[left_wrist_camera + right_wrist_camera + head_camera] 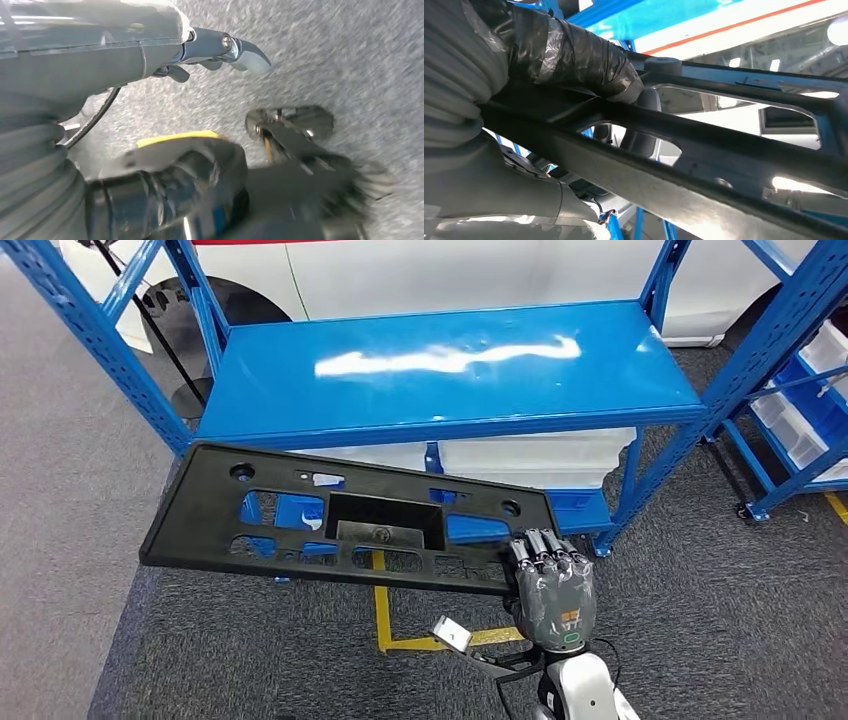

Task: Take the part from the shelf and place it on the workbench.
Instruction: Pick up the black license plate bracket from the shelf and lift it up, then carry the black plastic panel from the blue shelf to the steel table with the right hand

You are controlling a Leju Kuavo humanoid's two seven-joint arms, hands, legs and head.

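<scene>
The right hand [553,585] grips the black part [340,515] by its right end, low in the frame's centre, clear of the blue shelf [450,365] above it. The part juts far left from that one grip, so it will likely sag or twist; carry it slowly and level, and keep its free end off the shelf posts when turning. The left hand [220,47] hangs over grey floor, holding nothing, fingers loosely apart.
</scene>
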